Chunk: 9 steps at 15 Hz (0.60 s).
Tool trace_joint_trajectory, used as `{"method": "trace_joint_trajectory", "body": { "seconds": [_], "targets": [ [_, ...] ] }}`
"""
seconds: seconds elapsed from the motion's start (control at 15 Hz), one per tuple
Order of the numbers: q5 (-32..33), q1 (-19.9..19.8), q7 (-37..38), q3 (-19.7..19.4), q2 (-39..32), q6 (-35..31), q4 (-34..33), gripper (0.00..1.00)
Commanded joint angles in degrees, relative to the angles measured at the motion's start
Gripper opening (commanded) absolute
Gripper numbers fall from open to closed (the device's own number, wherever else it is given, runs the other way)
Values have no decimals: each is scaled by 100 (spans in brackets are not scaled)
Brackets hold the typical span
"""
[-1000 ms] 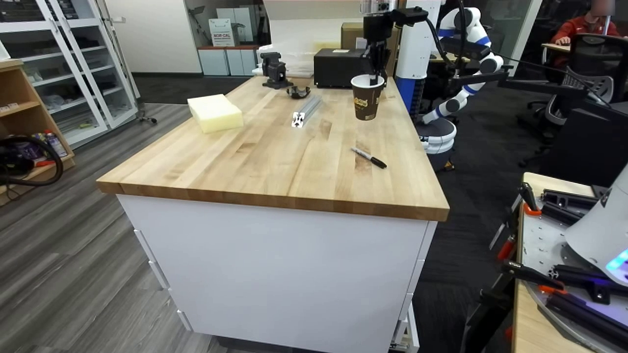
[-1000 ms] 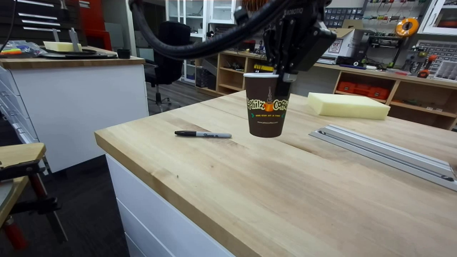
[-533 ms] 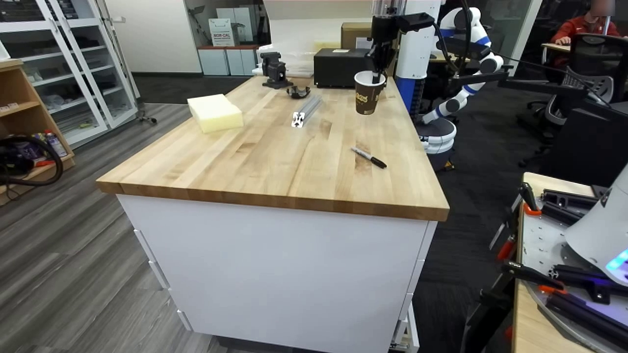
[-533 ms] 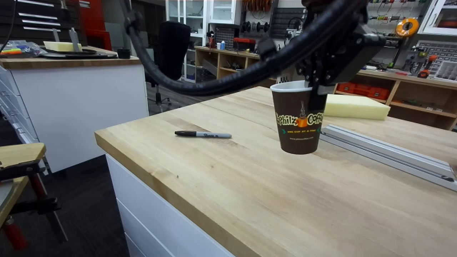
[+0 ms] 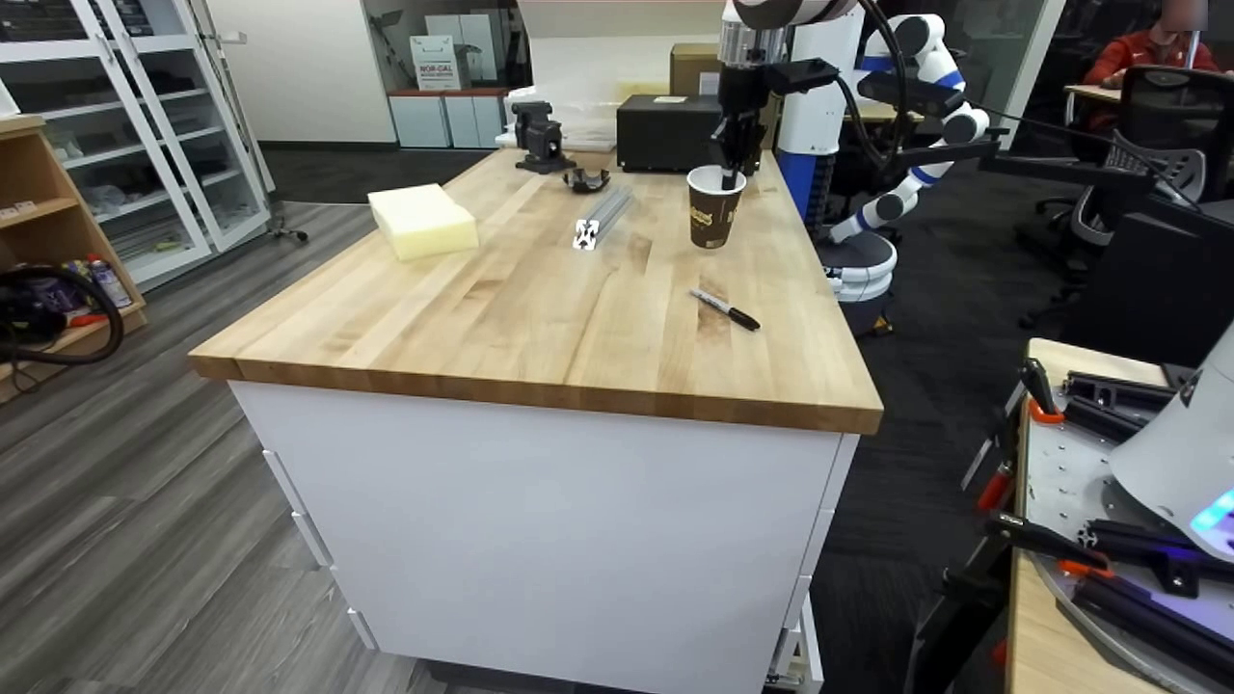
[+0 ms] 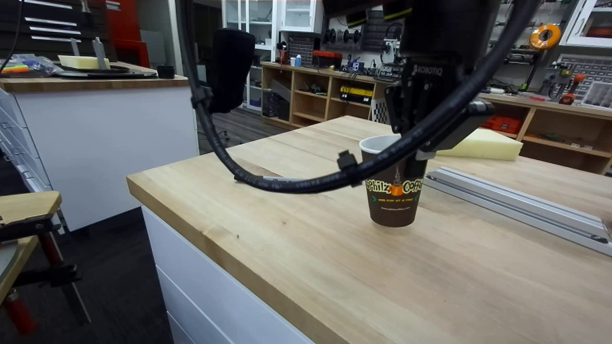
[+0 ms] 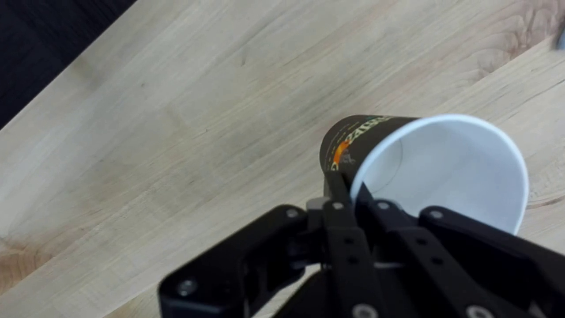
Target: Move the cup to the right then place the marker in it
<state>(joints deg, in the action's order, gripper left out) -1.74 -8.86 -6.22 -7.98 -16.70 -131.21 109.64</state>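
Note:
The dark brown paper cup (image 5: pixel 710 220) with a white rim shows in both exterior views (image 6: pixel 393 203), over the wooden table. My gripper (image 5: pixel 733 173) is shut on the near wall of the cup. In the wrist view, one finger is inside the rim and one outside (image 7: pixel 348 187), with the cup (image 7: pixel 371 137) close to upright. I cannot tell whether its base touches the table. The marker (image 5: pixel 725 309), grey with a black cap, lies on the table. In an exterior view, the arm's cable hides most of the marker (image 6: pixel 278 178).
A silver aluminium bar (image 5: pixel 603 219) and a pale yellow foam block (image 5: pixel 424 224) lie on the table (image 5: pixel 463 337). A black box (image 5: pixel 667 135) and a dark vise-like device (image 5: pixel 542 140) stand at the far end. A grey-blue bit (image 7: pixel 561 42) shows at the wrist view's edge.
The gripper has carried the cup along the table and lower. In an exterior view it moved right and down. The cable has swung in front of the marker, which has not moved.

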Motion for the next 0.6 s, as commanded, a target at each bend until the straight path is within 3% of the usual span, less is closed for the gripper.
{"method": "trace_joint_trajectory", "body": {
  "seconds": [0.0, 0.53],
  "targets": [
    [-158, -105, -135, 90, -105, 83, -170, 29],
    [-43, 36, -129, 198, 221, -196, -100, 80]
  ]
}}
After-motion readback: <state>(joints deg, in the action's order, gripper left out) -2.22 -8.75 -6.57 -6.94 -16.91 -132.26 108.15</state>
